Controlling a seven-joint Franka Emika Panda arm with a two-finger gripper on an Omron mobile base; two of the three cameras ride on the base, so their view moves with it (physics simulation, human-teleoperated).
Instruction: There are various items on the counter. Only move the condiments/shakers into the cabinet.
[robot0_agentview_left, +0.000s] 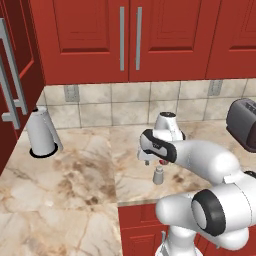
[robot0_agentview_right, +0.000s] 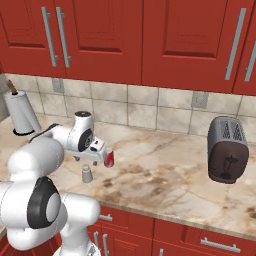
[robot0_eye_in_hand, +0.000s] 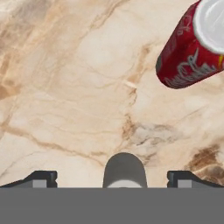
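A small grey tapered shaker stands on the marble counter near its front edge. My gripper hangs open just above it, apart from it. In the hand view the shaker's top sits centred between my two fingertips, with a gap on each side. A red soda can stands upright just beyond the shaker. The cabinet is in view.
A paper towel roll stands at the counter's left by the tile wall. A dark grey toaster sits to the right. Red door cabinets with silver bar handles hang overhead.
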